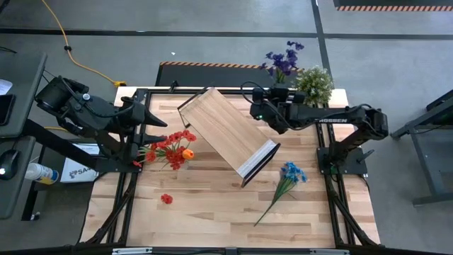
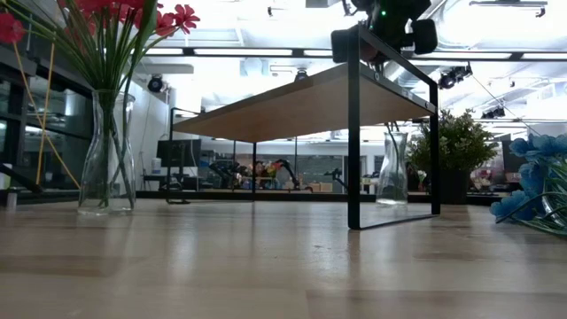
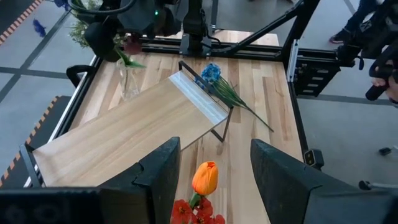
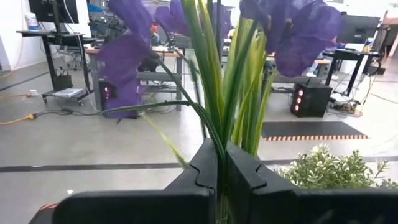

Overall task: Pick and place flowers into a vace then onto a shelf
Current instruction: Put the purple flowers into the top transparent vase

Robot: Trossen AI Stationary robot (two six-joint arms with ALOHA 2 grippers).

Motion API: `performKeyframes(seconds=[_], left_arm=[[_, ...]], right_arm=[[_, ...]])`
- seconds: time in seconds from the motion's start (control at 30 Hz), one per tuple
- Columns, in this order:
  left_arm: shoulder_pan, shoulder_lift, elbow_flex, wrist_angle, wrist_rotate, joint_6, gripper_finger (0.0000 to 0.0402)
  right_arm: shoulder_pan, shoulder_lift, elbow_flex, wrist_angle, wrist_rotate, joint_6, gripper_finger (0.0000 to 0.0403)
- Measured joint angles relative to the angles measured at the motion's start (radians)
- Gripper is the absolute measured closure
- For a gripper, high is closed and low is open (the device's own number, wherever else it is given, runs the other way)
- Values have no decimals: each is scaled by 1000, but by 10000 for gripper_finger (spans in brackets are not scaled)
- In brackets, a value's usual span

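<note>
Several bunches of flowers are spread about the table. The purple flowers (image 1: 283,59) stand upright at the table's far edge, their green stems clenched between the fingers of the right gripper (image 4: 222,180), just beside a bushy pale-green plant (image 1: 316,83). The red and orange flowers (image 1: 172,147) stand in a clear glass vase (image 2: 106,155) on the left side of the table, directly under the left gripper (image 3: 214,171), whose fingers are spread apart with the orange bloom (image 3: 205,177) showing between them (whether they touch the stems cannot be told). The blue flowers (image 1: 287,178) lie flat on the table (image 1: 212,212) to the right, near the white end of the shelf (image 1: 226,129), which sits diagonally in the middle. A single red bloom (image 1: 166,199) lies loose on the table nearer the front. A second glass vase (image 2: 392,168) stands beyond the shelf.
</note>
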Motion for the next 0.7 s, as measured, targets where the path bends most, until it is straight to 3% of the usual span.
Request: performKeyframes(seconds=[0.7], left_arm=[[0, 0, 0, 0, 0, 0, 172]], right_arm=[[-1, 2, 0, -68, 30, -34, 391]])
